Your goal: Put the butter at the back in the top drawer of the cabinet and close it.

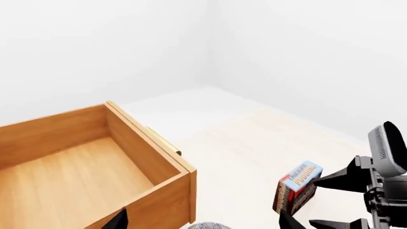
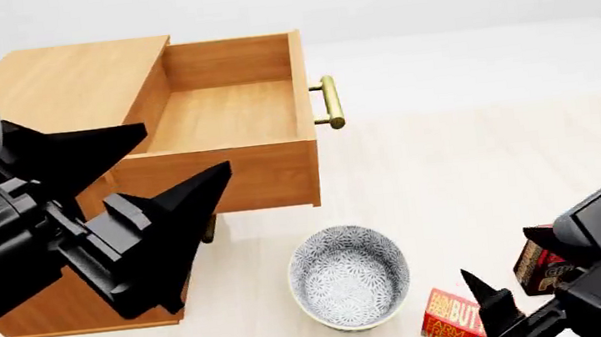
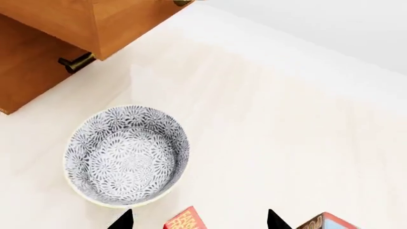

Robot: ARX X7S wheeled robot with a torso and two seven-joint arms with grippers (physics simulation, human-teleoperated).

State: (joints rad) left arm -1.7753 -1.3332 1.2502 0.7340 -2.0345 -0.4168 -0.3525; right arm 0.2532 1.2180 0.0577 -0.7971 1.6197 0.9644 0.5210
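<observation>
Pale floor lies bare around the butter (image 2: 452,320) under the right gripper's (image 2: 492,308) spread, empty jaws.

Bright, even, diffuse light; renders sharp throughout, no glare or blur. Only faint soft shadows lie under the cabinet (image 2: 92,316).

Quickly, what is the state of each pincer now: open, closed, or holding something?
Left pincer: open, holding nothing.
Right pincer: open, holding nothing; the butter lies between its tips, not gripped.

Black angular left claw (image 2: 179,231) with pointed fingers, grey rounded housing.
</observation>
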